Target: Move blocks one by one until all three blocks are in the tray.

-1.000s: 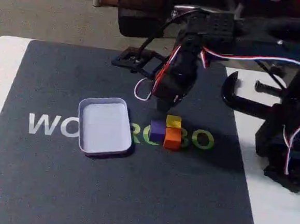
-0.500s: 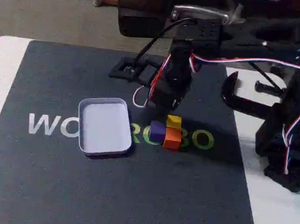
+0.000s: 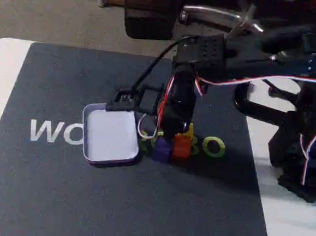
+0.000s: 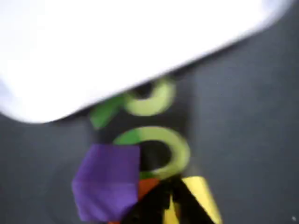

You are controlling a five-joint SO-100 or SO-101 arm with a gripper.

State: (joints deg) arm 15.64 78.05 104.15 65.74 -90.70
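Your end effector [image 3: 174, 137] sits low over the cluster of three blocks on the dark mat [image 3: 86, 200] that covers the counter [image 3: 0, 67]; its fingers are together and hold no block, though the arm's body hides the tips in the fixed view and the wrist view is blurred. In the fixed view the purple block [image 3: 161, 151] lies just right of the tray [image 3: 110, 134], with the orange block [image 3: 181, 148] touching its right side and the yellow block [image 3: 190, 132] peeking out behind the orange one. The tray holds no block. In the wrist view you see the purple block [image 4: 108, 181] at lower left, a sliver of orange [image 4: 146, 186] beside it, the yellow block [image 4: 202, 193] to the right, and the tray [image 4: 117, 46] as a bright white mass across the top. Green mat lettering [image 4: 161, 140] lies between tray and blocks.
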